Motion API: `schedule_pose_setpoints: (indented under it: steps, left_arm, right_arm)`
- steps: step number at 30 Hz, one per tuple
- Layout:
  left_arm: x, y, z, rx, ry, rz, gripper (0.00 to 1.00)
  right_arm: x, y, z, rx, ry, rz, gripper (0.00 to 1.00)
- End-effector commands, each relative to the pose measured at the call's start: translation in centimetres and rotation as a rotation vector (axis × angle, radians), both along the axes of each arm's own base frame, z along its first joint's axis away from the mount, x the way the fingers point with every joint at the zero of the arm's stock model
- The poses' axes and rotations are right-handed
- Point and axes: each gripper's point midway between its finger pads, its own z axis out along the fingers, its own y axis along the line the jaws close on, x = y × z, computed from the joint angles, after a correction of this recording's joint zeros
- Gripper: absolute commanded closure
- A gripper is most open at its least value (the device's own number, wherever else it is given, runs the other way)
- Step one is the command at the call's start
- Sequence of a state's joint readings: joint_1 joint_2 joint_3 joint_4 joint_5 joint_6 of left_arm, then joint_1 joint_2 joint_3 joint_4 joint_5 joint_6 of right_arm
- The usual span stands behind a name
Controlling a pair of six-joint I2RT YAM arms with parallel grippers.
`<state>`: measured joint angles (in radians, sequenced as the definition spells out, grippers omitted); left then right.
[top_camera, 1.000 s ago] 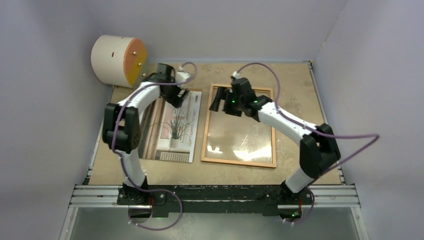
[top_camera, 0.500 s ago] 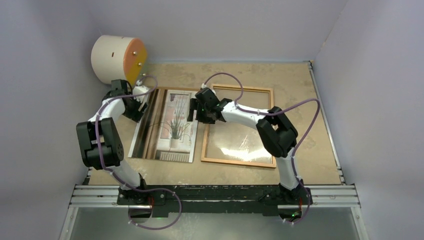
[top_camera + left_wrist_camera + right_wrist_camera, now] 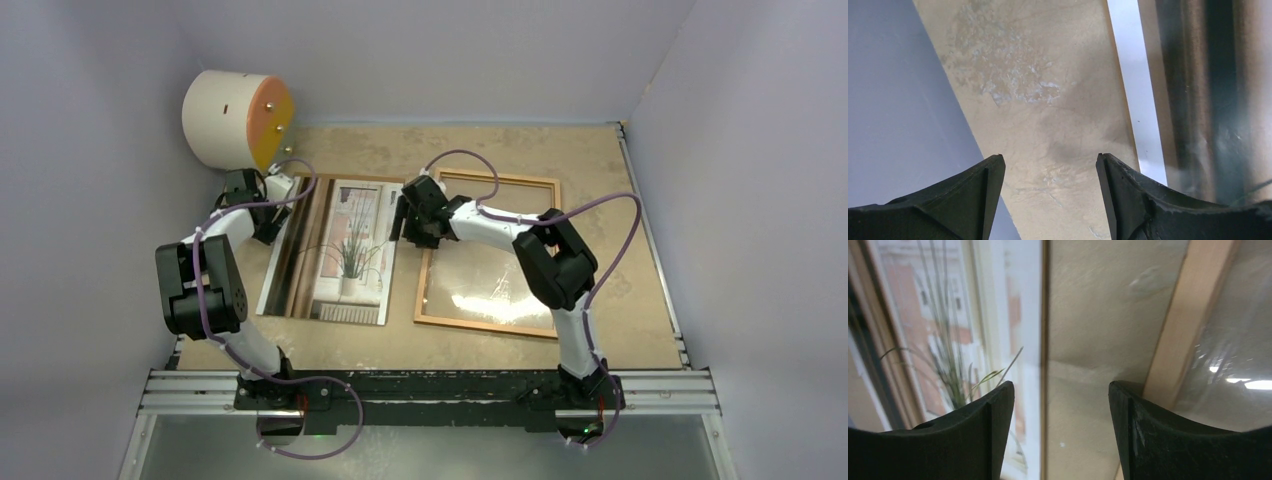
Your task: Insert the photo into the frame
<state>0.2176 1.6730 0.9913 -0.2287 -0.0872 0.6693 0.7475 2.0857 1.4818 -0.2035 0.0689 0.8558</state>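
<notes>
From above, the photo [image 3: 335,250] lies flat on the table [image 3: 600,170], left of centre. The frame [image 3: 487,324] lies just beside it on the right, slightly skewed, with a narrow strip of table between the 2. The left gripper [image 3: 268,228] hangs at the photo's upper left edge, below the cream-and-orange cylinder [image 3: 235,120] in the upper left corner. The right gripper [image 3: 408,225] hovers over the gap by the photo's upper right corner. In the left wrist view, the 2 fingers stand apart with only bare table between them. A grey wall fills the left side, and the photo's white border and dark bands run down the right. In the right wrist view, the fingers are likewise spread and hold nothing. The plant print is at the left, the frame's pale wooden rail and glass are at the right, and table shows between them.
</notes>
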Motion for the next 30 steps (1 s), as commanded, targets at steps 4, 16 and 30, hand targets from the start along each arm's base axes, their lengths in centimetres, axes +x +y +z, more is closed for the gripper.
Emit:
schedule_pose_setpoints:
  steps: [4, 16, 30]
  left_arm:
    - [1.0, -1.0, -0.7, -0.024, -0.034, 0.021, 0.29]
    - [-0.7, -7.6, -3.1, -0.133, 0.074, -0.116, 0.29]
    - [1.9, -5.3, 3.5, -0.245, -0.032, -0.137, 0.3]
  right_arm:
    - [0.8, -3.8, -0.9, -0.074, 0.021, -0.076, 0.29]
    - [1.9, -1.9, -1.5, -0.029, 0.018, -0.053, 0.32]
    - [1.9, -0.4, -2.4, 0.033, 0.047, -0.041, 0.32]
